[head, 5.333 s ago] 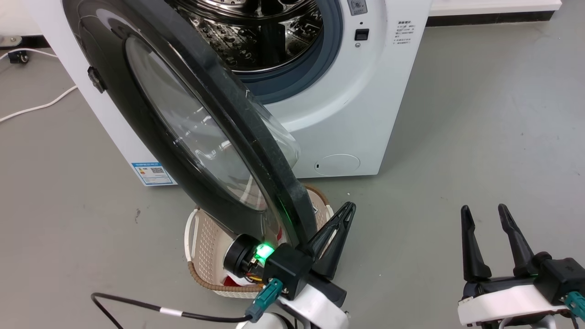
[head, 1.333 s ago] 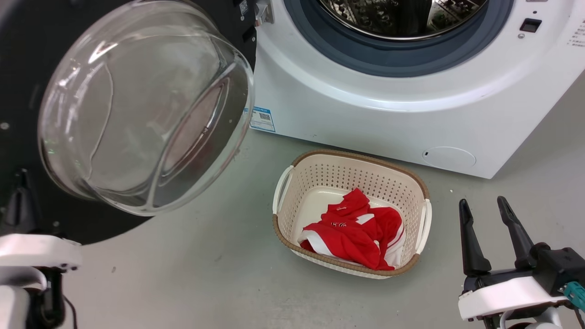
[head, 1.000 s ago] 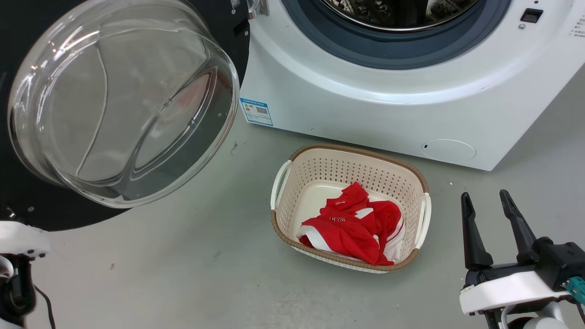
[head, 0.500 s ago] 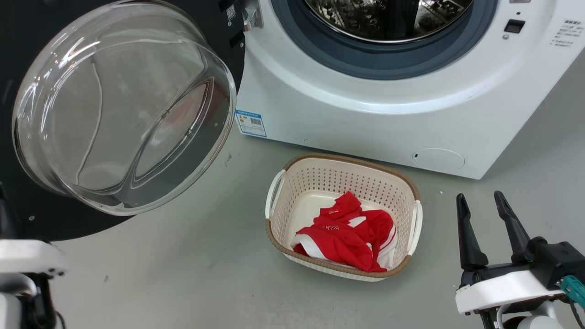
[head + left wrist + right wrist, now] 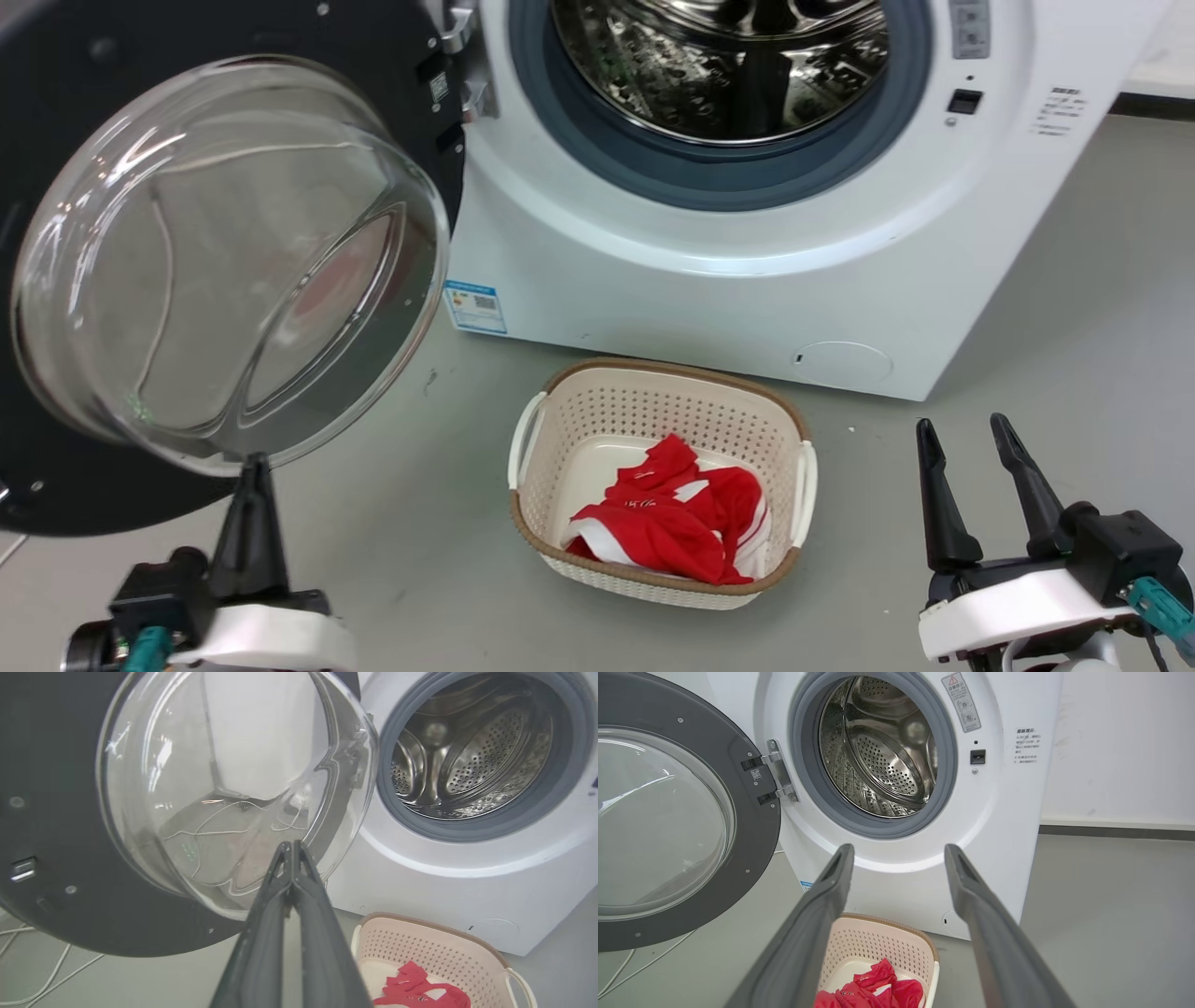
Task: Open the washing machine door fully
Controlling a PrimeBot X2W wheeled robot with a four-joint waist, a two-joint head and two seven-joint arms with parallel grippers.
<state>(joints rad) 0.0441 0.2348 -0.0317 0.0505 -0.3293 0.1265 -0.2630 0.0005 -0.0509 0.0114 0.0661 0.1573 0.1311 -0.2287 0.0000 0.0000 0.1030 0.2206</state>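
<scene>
Late stage of opening; task judged all but complete.

The very large round glossy black washing machine door (image 5: 224,261), clear glass bowl at its centre, is seen hinged out to the left of the big white box-shaped washing machine (image 5: 709,299), the steel drum (image 5: 719,65) fully exposed; little is judged left to do, though whether the hinge stop is reached cannot be told; the left gripper (image 5: 252,467) is held just below the glass, jaws together on nothing; the right gripper (image 5: 962,422) is seen well apart from the door, jaws apart and empty; a blue energy sticker (image 5: 476,306) and a warning label (image 5: 962,700) bearing a red triangle are noted, their print too small to be read.
</scene>
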